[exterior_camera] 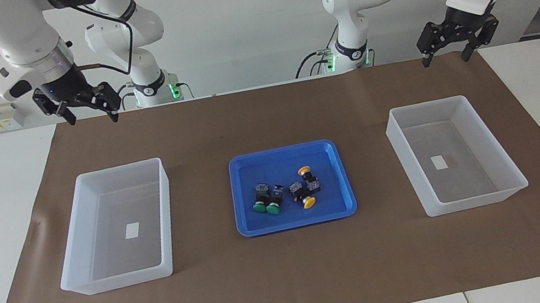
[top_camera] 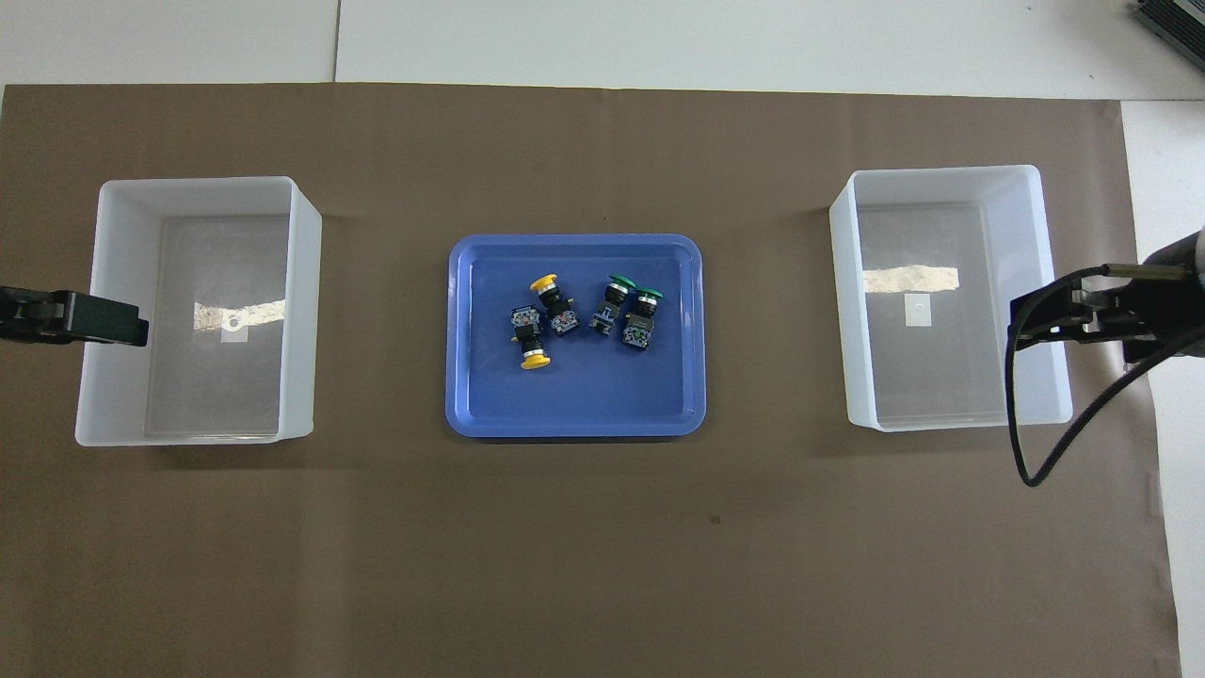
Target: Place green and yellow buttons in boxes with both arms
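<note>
Buttons (exterior_camera: 286, 193) in blue tray (exterior_camera: 325, 150), facing view alone shows both tools spread

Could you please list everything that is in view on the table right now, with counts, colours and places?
Green-capped push-button switches: two, black-grey bodies, side by side in the blue tray.
Yellow-capped push-button switches: two, beside the green ones in the tray.
Shallow blue plastic tray: one, mid-table between the bins.
Translucent white plastic bins: two, one toward each arm's end, each holding only a white label.
Brown paper mat: one, under everything.
Left end effector: black, open, raised.
Right end effector: black, open, raised.
</note>
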Action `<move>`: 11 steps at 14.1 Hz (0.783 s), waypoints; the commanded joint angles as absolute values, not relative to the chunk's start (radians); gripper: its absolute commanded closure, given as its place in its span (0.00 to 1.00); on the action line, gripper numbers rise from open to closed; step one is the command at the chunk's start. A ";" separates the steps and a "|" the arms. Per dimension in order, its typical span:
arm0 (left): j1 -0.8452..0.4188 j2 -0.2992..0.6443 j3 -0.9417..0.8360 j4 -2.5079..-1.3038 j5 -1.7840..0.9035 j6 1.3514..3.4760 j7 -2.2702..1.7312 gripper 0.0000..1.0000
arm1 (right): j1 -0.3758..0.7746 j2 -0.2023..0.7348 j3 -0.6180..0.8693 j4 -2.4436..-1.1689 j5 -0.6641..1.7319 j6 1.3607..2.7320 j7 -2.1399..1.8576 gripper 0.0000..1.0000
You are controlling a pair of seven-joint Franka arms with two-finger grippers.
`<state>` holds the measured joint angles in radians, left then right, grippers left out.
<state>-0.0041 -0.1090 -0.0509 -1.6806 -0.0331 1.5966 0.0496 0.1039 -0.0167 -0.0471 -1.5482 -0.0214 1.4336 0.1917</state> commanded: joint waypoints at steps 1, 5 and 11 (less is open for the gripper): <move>-0.006 -0.129 -0.054 -1.704 -0.048 1.611 0.057 0.00 | 0.104 -0.043 -0.048 -1.578 -0.034 1.439 0.184 0.00; 0.009 -0.127 -0.054 -1.700 -0.046 1.611 0.055 0.00 | 0.094 -0.043 -0.048 -1.578 -0.034 1.437 0.178 0.00; -0.053 -0.187 -0.066 -1.868 -0.049 1.787 -0.030 0.00 | 0.095 -0.043 -0.048 -1.578 -0.034 1.440 0.178 0.00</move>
<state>-0.0098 -0.1185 -0.0621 -1.7364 -0.0361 1.6849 0.0312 0.0982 -0.0171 -0.0483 -1.5483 -0.0217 1.4336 0.1917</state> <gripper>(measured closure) 0.000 0.000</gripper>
